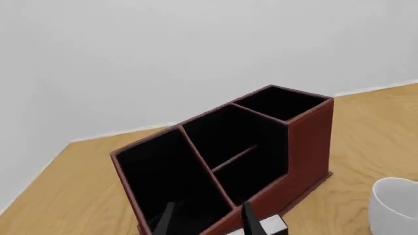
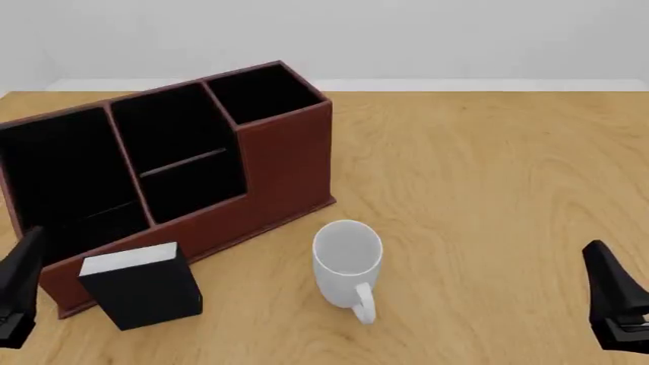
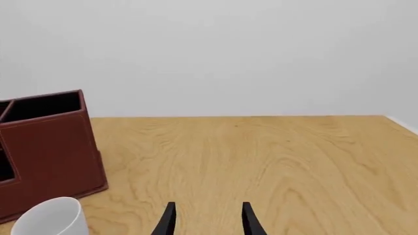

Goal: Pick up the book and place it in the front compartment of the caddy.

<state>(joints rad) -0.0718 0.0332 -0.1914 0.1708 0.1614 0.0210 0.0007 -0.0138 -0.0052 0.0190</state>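
Note:
The book [image 2: 142, 287] is black with white page edges and stands upright on the table just in front of the caddy's [image 2: 284, 163] near left end. A corner of the book shows in the left wrist view [image 1: 274, 225]. The reddish-brown caddy [image 1: 307, 142] has four black-lined cells. The front compartment [image 2: 182, 163] is the near part of the middle, in front of the thin bar, also in the left wrist view [image 1: 238, 147]. My left gripper [image 2: 18, 293] is open and empty, left of the book; its fingers [image 1: 168, 218] point at the caddy. My right gripper [image 2: 612, 300] is open and empty at the far right.
A white mug [image 2: 347, 262] stands upright right of the book, in front of the caddy's right end; it shows in both wrist views [image 1: 395, 208] [image 3: 51, 218]. The wooden table [image 2: 487, 167] runs to a white wall behind. The caddy's end shows in the right wrist view [image 3: 49, 142].

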